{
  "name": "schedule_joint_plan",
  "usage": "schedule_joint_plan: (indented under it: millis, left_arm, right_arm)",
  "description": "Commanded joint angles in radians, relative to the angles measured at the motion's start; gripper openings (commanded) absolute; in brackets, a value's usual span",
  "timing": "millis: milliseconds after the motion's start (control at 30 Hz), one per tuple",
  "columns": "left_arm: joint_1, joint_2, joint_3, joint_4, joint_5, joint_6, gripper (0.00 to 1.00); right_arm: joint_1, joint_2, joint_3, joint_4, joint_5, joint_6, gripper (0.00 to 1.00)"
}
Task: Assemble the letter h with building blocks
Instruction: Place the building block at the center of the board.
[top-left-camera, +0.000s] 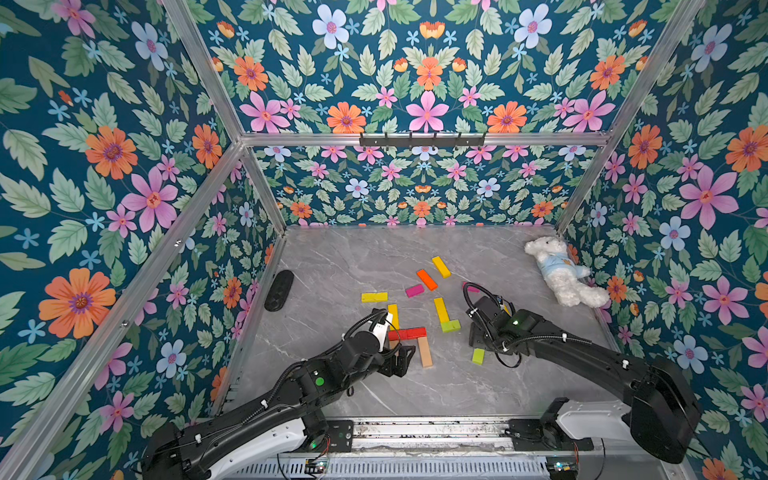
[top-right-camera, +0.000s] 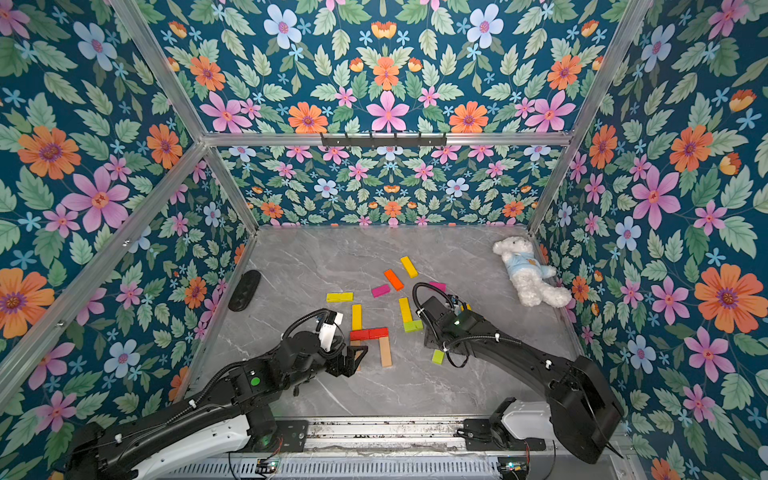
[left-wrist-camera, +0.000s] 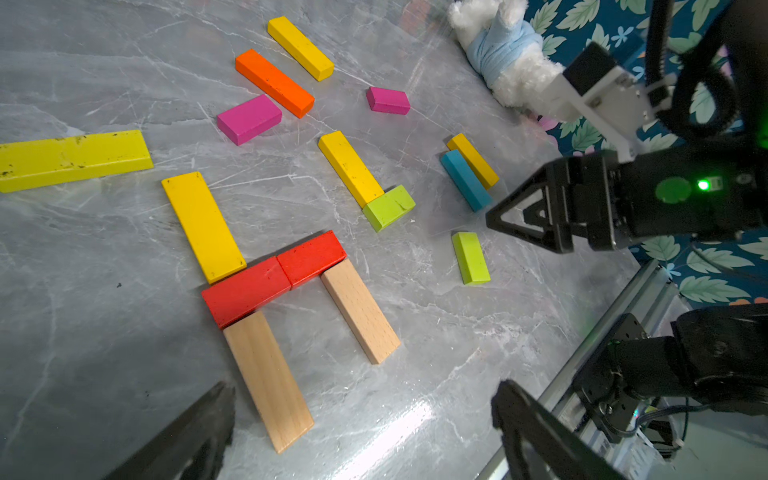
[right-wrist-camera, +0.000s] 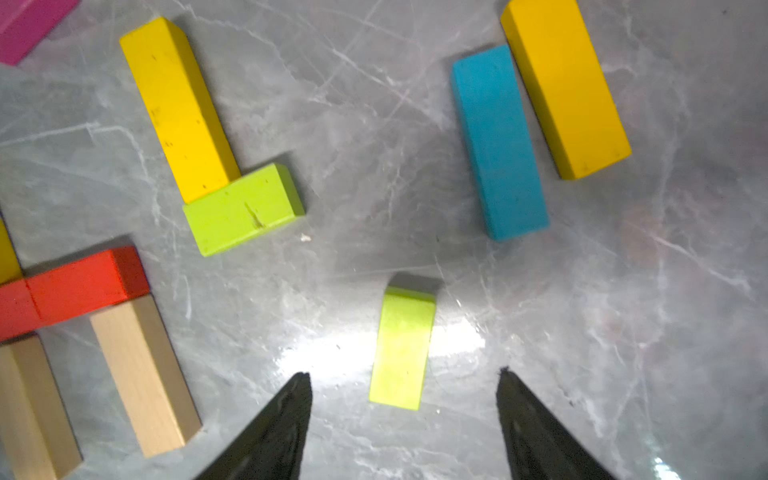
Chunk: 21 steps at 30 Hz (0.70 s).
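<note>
Marbled tabletop (top-left-camera: 332, 257) is carrying a lime block (right-wrist-camera: 401, 349) pointing toward its far edge; right claw (right-wrist-camera: 405, 372) and left claw (left-wrist-camera: 361, 386) are gaping.

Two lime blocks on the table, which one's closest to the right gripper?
The lone lime block, lying free right in front of the right gripper, whose jaws are open. The other lime block butts against a yellow bar, farther off.

Clocked from the red bars (top-left-camera: 407, 333) in a top view, wooden bars lay at 5 and 7 o'clock and yellow ones toward 11, while yellow, orange and magenta bars (top-left-camera: 427, 279) crowded 12 to 2 and a lime half-block (top-left-camera: 478, 355) sat between 3 and 4.
</note>
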Motion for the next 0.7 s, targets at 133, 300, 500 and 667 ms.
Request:
schedule_joint_plan:
  millis: [133, 300, 500, 667]
  left_arm:
    - [0.001, 0.015, 0.003, 0.03, -0.013, -0.005, 0.99]
    - [0.0, 0.029, 0.014, 0.027, -0.006, -0.003, 0.99]
    - [0.0, 0.004, 0.01, 0.014, -0.019, -0.003, 0.99]
    - [0.001, -0.001, 0.011, 0.003, -0.026, -0.002, 0.99]
  right_arm:
    - [0.012, -0.065, -0.162, 0.094, -0.063, 0.068, 0.49]
    - [0.012, 0.028, -0.163, 0.089, -0.027, 0.078, 0.27]
    - [0.02, 0.119, -0.151, 0.182, -0.074, 0.058, 0.27]
    - [0.046, 0.173, -0.103, 0.212, -0.079, 0.034, 0.29]
